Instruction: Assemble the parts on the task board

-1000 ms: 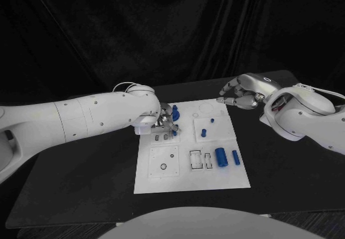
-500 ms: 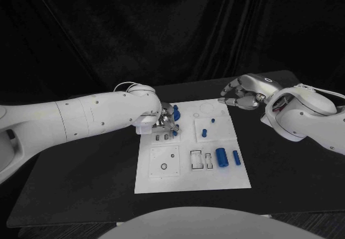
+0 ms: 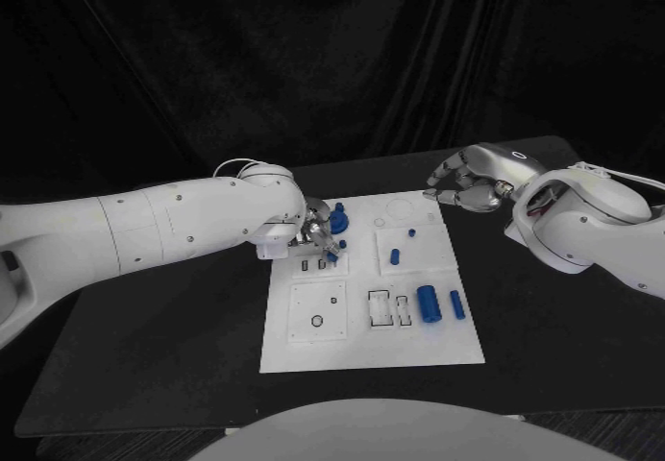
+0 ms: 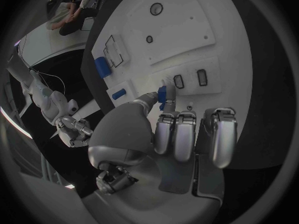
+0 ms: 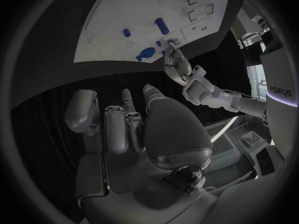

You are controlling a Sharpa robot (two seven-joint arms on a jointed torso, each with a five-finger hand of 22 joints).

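One task board (image 3: 372, 331), six blue parts (image 3: 427, 303)

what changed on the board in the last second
Very little. The left hand stays at the far left part of the white board, pinching a small blue piece. The right hand still hovers past the far right corner, holding nothing. The loose blue pieces have not moved.

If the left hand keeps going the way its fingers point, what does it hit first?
Most likely the task board: the left hand holds a small blue part just above the board's two small slots. Depth is unclear.
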